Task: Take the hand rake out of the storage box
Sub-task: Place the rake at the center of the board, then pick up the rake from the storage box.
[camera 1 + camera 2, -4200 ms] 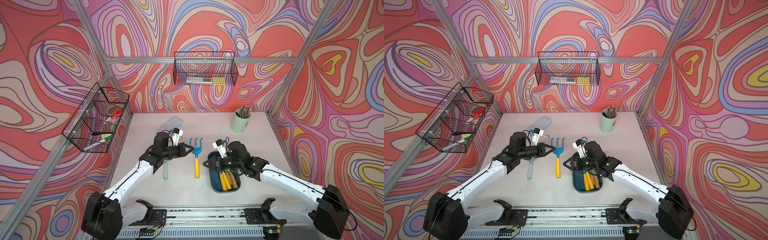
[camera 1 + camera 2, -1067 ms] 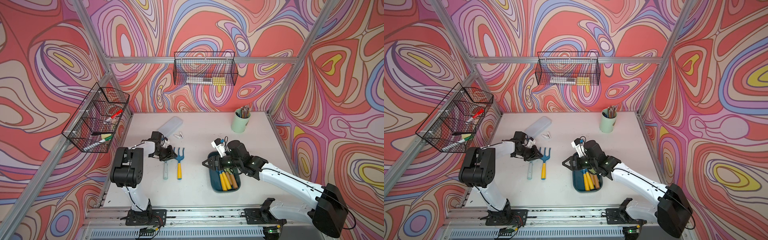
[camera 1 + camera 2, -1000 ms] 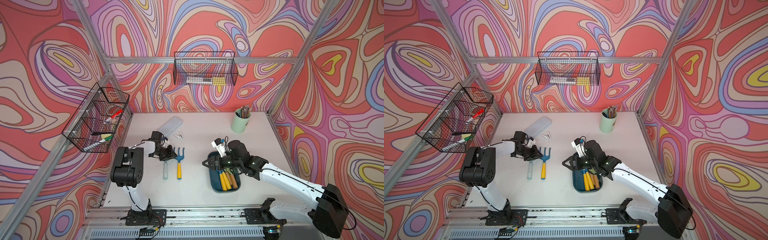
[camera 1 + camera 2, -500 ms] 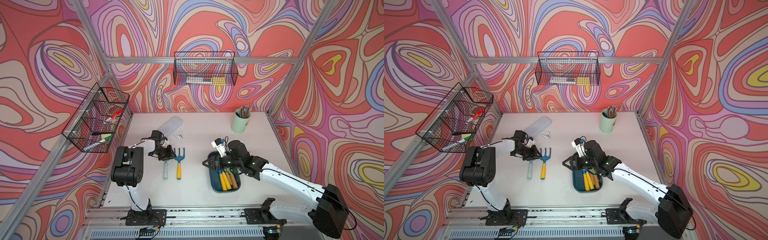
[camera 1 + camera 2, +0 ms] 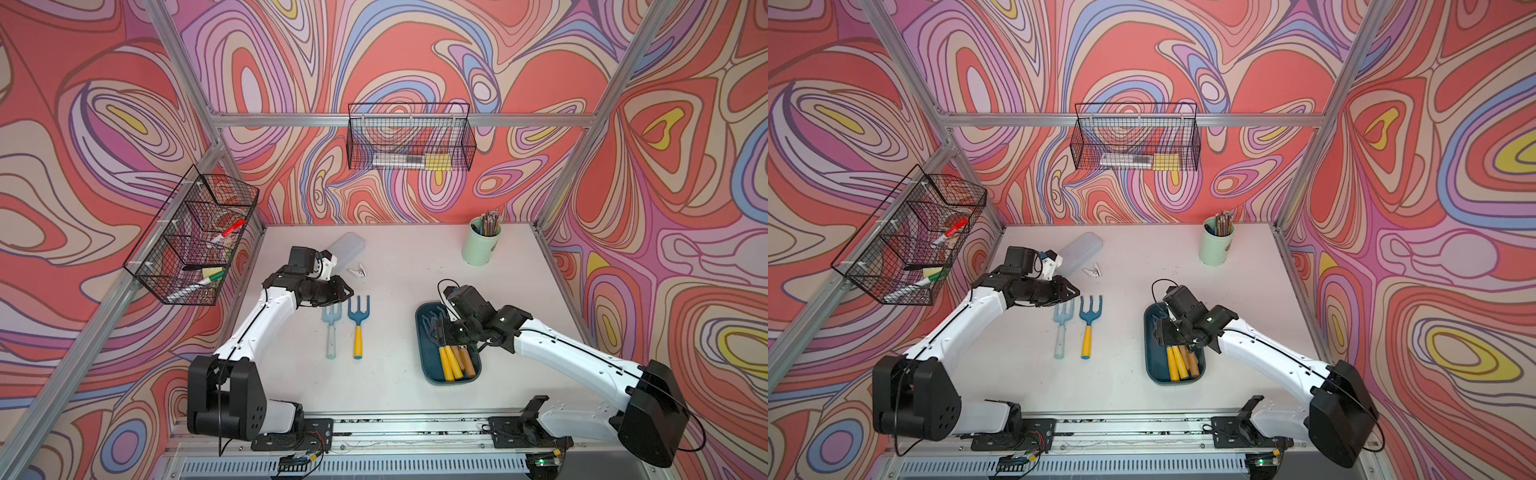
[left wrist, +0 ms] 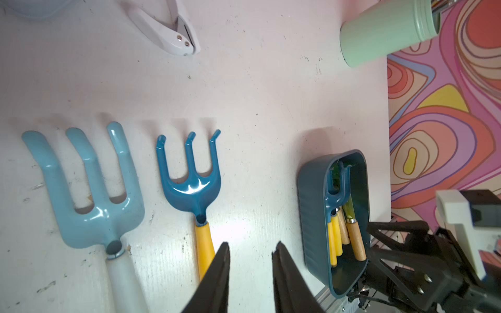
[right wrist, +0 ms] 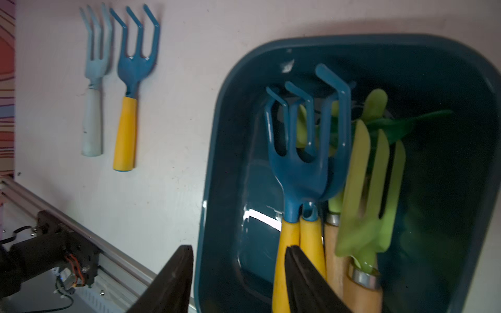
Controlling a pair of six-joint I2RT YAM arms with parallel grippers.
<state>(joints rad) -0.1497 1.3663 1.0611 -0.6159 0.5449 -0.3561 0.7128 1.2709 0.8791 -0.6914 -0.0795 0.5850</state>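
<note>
we see a blue rake (image 5: 358,320) and a pale rake (image 5: 331,328) lying side by side on the table (image 5: 395,270), well apart from the box (image 5: 430,361). left gripper (image 6: 250,245) hovers by them, jaws spread, empty. right gripper (image 7: 238,248) jaws are spread over the inside of the box, pinching nothing. another rake (image 7: 301,162) lies in the box, so we judge more is left to pull.

Top views high, looking down, wrist views close, sharing storage box (image 7: 217,176)
</note>
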